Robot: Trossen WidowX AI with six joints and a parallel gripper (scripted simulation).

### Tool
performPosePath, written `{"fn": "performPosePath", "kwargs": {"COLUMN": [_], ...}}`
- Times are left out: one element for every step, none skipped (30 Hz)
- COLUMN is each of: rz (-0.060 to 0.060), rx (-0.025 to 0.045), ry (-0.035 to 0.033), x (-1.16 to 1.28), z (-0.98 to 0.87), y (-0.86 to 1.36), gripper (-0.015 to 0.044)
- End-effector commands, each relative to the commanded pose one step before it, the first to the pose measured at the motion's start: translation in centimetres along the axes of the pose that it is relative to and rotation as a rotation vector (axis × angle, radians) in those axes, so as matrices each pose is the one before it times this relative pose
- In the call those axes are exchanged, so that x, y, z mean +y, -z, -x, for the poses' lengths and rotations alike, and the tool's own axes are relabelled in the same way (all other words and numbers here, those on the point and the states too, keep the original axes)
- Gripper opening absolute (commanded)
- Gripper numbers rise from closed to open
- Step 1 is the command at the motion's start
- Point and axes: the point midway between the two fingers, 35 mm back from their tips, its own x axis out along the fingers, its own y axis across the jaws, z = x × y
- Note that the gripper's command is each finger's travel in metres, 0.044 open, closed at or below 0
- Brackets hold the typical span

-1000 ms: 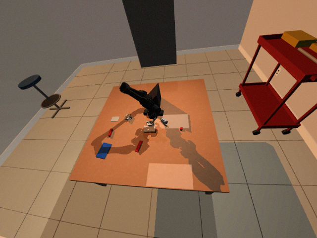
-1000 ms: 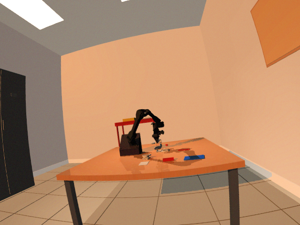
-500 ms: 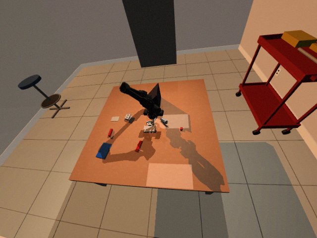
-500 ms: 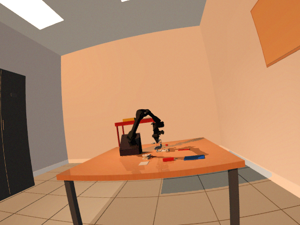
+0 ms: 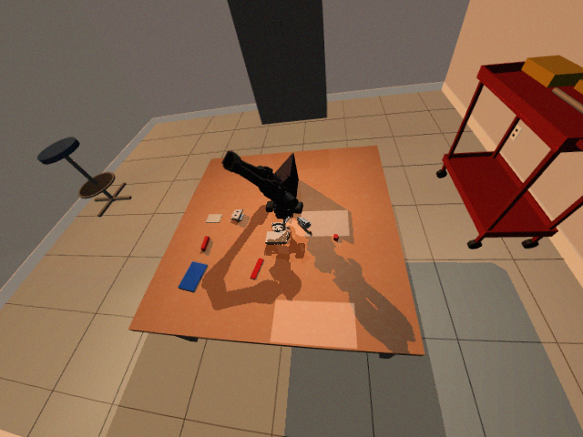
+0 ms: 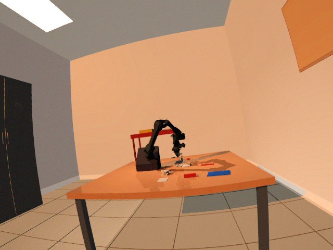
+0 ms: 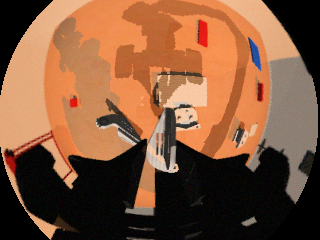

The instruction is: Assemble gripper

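The gripper base (image 5: 276, 237) (image 7: 192, 92) is a white block with a pale holed section on the side facing the arm. My gripper (image 5: 284, 218) (image 6: 177, 156) (image 7: 160, 141) is shut on one grey-and-black jaw (image 6: 179, 160) (image 7: 170, 131). The held jaw hangs upright close beside the base's holed section; whether it touches a pin cannot be told. The other jaw (image 5: 303, 222) (image 7: 117, 123) lies loose on the table, on the opposite side of my gripper from the housing plate. A small white part with dark holes, apparently the housing plate (image 5: 237, 215) (image 6: 165, 172) (image 7: 240, 137), stands apart. The pins are too small to make out.
A thin white square (image 5: 213, 218) (image 6: 163, 179) lies beyond the housing plate. A red block (image 5: 204, 243) (image 6: 189, 175), a flat red bar (image 5: 256, 269) (image 7: 202, 33), a blue slab (image 5: 192, 276) (image 6: 218, 173) and a tiny red cube (image 5: 335, 236) (image 7: 73, 102) lie around.
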Motion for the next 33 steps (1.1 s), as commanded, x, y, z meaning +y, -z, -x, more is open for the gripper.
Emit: {"fn": "performPosePath", "kwargs": {"rz": [0.0015, 0.0, 0.0, 0.0, 0.0, 0.0, 0.0, 0.0, 0.0, 0.0, 0.0, 0.0, -0.004, -0.0119, -0.0119, -0.004, 0.0, 0.0, 0.0, 0.0, 0.0, 0.0, 0.0, 0.0, 0.0, 0.0, 0.0, 0.0, 0.0, 0.0, 0.0, 0.0, 0.0], "rx": [-0.00183, 0.0, 0.0, 0.0, 0.0, 0.0, 0.0, 0.0, 0.0, 0.0, 0.0, 0.0, 0.0, 0.0, 0.0, 0.0, 0.0, 0.0, 0.0, 0.0, 0.0, 0.0, 0.0, 0.0, 0.0, 0.0, -0.00001, -0.00004, -0.00008, -0.0001, -0.0001, -0.0001, -0.00011], "ry": [-0.00444, 0.0, 0.0, 0.0, 0.0, 0.0, 0.0, 0.0, 0.0, 0.0, 0.0, 0.0, 0.0, 0.0, 0.0, 0.0, 0.0, 0.0, 0.0, 0.0, 0.0, 0.0, 0.0, 0.0, 0.0, 0.0, -0.00007, -0.00021, -0.00032, -0.00034, -0.00029, -0.00024, -0.00019], "x": [0.098, 0.0, 0.0, 0.0, 0.0, 0.0, 0.0, 0.0, 0.0, 0.0, 0.0, 0.0, 0.0, 0.0, 0.0, 0.0, 0.0, 0.0, 0.0, 0.0, 0.0, 0.0, 0.0, 0.0, 0.0, 0.0, -0.013, -0.04, -0.069, -0.088, -0.092, -0.097, -0.101], "z": [0.064, 0.0, 0.0, 0.0, 0.0, 0.0, 0.0, 0.0, 0.0, 0.0, 0.0, 0.0, 0.0, 0.0, 0.0, 0.0, 0.0, 0.0, 0.0, 0.0, 0.0, 0.0, 0.0, 0.0, 0.0, 0.0, 0.003, 0.008, 0.013, 0.015, 0.013, 0.011, 0.01], "y": [-0.094, 0.0, 0.0, 0.0, 0.0, 0.0, 0.0, 0.0, 0.0, 0.0, 0.0, 0.0, 0.0, 0.0, 0.0, 0.0, 0.0, 0.0, 0.0, 0.0, 0.0, 0.0, 0.0, 0.0, 0.0, 0.0, -0.05, -0.15, -0.249, -0.303, -0.303, -0.303, -0.303], "gripper": [0.0134, 0.0134, 0.0134, 0.0134, 0.0134, 0.0134, 0.0134, 0.0134, 0.0134, 0.0134, 0.0134, 0.0134, 0.0134, 0.0134, 0.0134, 0.0134, 0.0134, 0.0134, 0.0134, 0.0134, 0.0134, 0.0134, 0.0134, 0.0134, 0.0134, 0.0134, 0.0134, 0.0134, 0.0134, 0.0134, 0.0134, 0.0134, 0.0134]}}
